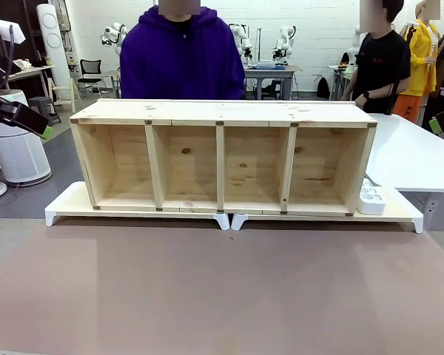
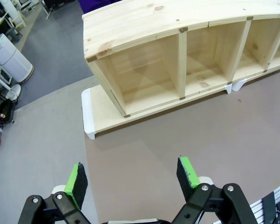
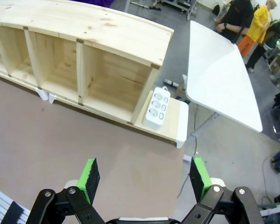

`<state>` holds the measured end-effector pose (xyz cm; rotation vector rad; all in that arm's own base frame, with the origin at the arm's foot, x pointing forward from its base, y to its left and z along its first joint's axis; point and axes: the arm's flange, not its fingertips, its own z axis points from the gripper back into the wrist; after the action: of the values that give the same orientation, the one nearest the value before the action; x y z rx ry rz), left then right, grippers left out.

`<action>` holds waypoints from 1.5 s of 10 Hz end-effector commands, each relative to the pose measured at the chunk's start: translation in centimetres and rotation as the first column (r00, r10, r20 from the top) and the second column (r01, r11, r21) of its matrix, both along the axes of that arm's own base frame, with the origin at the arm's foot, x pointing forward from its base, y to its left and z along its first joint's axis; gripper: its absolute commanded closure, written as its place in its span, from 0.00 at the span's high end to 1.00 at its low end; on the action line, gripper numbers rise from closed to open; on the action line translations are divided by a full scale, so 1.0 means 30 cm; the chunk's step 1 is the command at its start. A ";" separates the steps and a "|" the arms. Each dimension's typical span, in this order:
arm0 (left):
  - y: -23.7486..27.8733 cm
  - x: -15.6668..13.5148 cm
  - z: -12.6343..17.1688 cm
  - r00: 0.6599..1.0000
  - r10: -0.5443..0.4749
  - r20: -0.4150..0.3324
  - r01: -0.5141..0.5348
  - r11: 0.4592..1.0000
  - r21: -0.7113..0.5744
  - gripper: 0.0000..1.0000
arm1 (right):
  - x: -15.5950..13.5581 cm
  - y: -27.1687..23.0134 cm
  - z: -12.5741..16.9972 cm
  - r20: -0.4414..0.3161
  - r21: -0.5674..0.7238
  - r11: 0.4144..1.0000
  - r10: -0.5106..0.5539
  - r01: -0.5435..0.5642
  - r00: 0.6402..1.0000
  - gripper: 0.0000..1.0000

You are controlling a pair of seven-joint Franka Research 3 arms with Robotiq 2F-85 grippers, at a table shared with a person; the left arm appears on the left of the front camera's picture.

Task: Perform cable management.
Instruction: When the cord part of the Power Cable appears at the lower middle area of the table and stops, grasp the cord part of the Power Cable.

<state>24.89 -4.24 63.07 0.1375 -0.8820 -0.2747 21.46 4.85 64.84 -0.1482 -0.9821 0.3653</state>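
Brown tabletop [image 1: 222, 296] fronts a pale four-bay wooden shelf [image 1: 222, 111]. A white power strip [image 1: 371, 198] sits just beside its right end, probably where the cable plugs in. My left gripper [image 2: 131, 175] and right gripper [image 3: 144, 172] hover spread and empty. Where the cable lies, I cannot tell.

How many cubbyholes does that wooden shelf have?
4, side by side in the wooden shelf: the leftmost compartment, the second, the third, and the rightmost, beside the white power strip. None seems hidden.
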 end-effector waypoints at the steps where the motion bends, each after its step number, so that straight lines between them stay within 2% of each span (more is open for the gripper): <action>1: -0.001 0.009 0.001 1.000 -0.005 0.010 0.005 1.000 0.002 1.00 | 0.001 -0.004 0.002 0.004 0.002 1.000 -0.003 0.003 1.000 1.00; 15: -0.001 0.009 0.001 1.000 -0.005 0.010 0.005 1.000 0.002 1.00 | 0.001 -0.004 0.002 0.004 0.002 1.000 -0.003 0.003 1.000 1.00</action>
<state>24.89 -4.24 63.07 0.1375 -0.8820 -0.2748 21.46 4.85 64.84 -0.1482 -0.9821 0.3654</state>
